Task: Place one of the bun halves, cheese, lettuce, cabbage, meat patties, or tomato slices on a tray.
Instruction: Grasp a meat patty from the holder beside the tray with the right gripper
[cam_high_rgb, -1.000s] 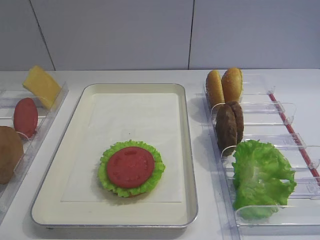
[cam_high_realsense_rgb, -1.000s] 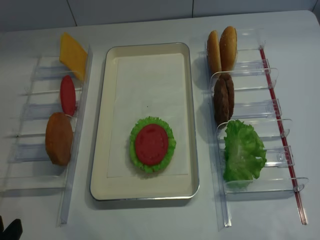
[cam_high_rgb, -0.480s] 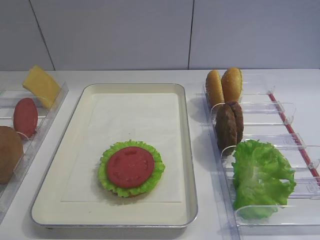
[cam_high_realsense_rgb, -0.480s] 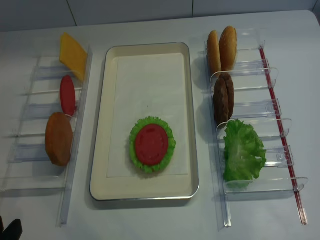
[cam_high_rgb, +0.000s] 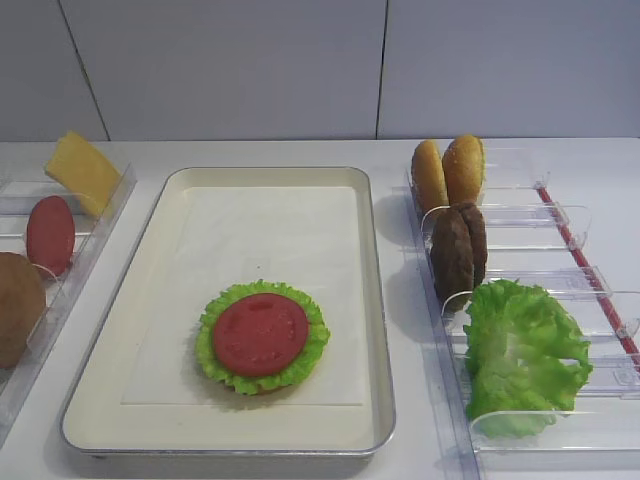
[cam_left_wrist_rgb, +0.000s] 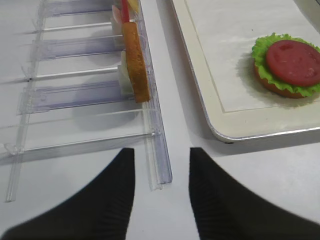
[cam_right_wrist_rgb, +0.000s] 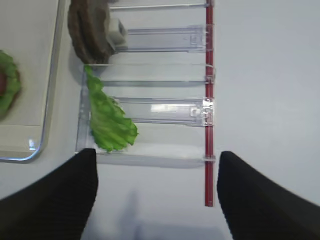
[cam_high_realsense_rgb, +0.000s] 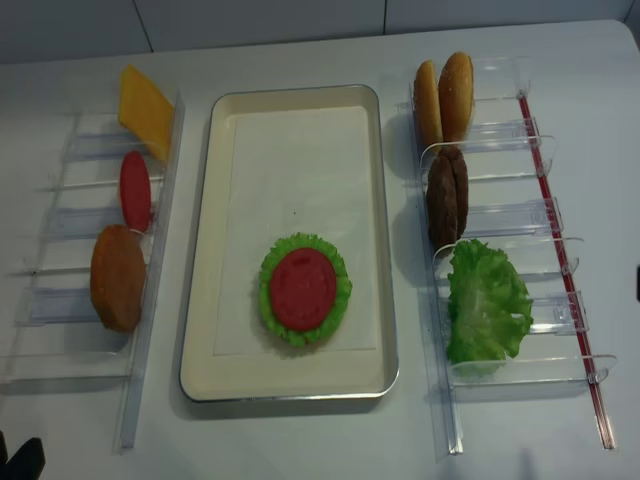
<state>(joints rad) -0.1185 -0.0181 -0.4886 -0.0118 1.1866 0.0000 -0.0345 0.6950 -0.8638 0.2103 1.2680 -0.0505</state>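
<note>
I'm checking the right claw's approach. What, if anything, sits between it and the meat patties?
The lettuce stands upright in the rack slot between the open right claw and the meat patties, nearer the claw. The claw would have to pass over it or beside it.

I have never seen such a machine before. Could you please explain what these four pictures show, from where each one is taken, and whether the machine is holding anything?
It is a two-armed robot at a white table. Two pictures look down from fixed cameras above. The other two come from cameras on the arms' wrists, so the dark shapes at their bottom edges are the grasping fingers.

In the middle lies the tray, carrying a stack: a bun piece, lettuce, and a tomato slice on top. Clear plastic racks stand at both sides. The right rack holds two bun halves, two meat patties and more lettuce. The left rack holds cheese, another tomato slice and another bun.

The right end effector and the left end effector are both open and hold nothing.
</note>
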